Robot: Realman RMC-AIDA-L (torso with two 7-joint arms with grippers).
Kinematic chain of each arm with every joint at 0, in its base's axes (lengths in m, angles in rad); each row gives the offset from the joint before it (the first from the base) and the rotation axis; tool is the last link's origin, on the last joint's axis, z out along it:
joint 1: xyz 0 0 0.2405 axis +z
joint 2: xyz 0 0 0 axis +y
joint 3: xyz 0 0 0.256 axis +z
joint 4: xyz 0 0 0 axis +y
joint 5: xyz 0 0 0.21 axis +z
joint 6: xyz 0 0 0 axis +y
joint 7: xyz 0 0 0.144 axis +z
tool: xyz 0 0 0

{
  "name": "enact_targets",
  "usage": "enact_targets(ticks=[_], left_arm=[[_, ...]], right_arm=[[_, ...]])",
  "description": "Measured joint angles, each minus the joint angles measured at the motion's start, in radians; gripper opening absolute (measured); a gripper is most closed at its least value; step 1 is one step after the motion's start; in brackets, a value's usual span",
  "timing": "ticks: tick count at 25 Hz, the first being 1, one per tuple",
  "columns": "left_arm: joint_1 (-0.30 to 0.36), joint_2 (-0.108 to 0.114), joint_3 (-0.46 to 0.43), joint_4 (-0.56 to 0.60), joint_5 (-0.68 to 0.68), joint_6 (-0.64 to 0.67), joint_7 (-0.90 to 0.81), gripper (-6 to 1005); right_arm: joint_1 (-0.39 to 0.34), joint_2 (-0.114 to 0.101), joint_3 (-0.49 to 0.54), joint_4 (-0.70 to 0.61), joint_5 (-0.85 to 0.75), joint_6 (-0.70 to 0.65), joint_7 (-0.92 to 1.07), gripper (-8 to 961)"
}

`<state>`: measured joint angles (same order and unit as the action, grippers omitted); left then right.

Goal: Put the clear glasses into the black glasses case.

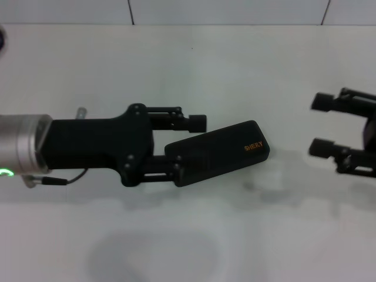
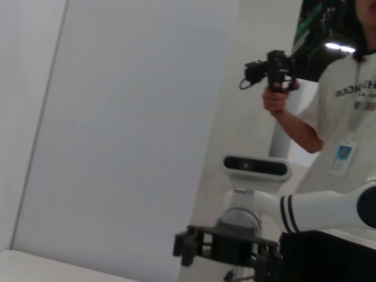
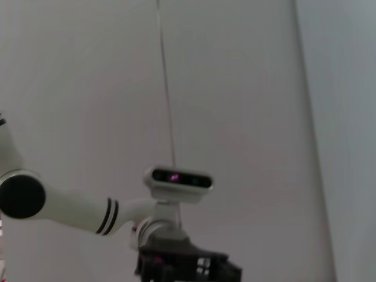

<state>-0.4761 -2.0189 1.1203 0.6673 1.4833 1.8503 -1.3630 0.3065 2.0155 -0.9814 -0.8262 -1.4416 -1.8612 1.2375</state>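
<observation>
Nearest the head camera, the left end effector [image 1: 191, 147] reaches in from the left over the white surface [image 1: 194, 70], its two fingers spread wide high above the left end of the black glasses case [image 1: 218, 153]: one finger stands clear beyond the case, the other overlaps its edge in the view, and neither touches it. That case lies closed and slightly tilted on the surface, its orange lettering [image 1: 253, 147] toward the right end. Farther right, well apart from the case, the right end effector [image 1: 324, 124] hovers with its fingers also spread wide and holding nothing. No clear glasses are visible in any view; being fully transparent they could be lost against the white top, so their place cannot be told. As a judgement, the hard shell should handle as stiff, light and smooth, best gripped across its narrow width near one end, with the lid still to be opened. Both wrist cameras look away from the surface: the left one alone shows a person holding a camera rig [image 2: 271, 69] behind the right arm, while only the head view shows the case.
</observation>
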Motion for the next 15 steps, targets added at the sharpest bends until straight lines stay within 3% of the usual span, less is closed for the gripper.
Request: enact_targets(ticks=[2, 15], left_arm=[[0.008, 0.003, -0.017, 0.009, 0.001, 0.004, -0.011, 616], [0.032, 0.032, -0.036, 0.011, 0.017, 0.041, -0.029, 709]], right_arm=[[0.006, 0.000, -0.025, 0.001, 0.000, 0.009, 0.000, 678], [0.083, 0.006, -0.132, 0.051, 0.001, 0.040, -0.002, 703]])
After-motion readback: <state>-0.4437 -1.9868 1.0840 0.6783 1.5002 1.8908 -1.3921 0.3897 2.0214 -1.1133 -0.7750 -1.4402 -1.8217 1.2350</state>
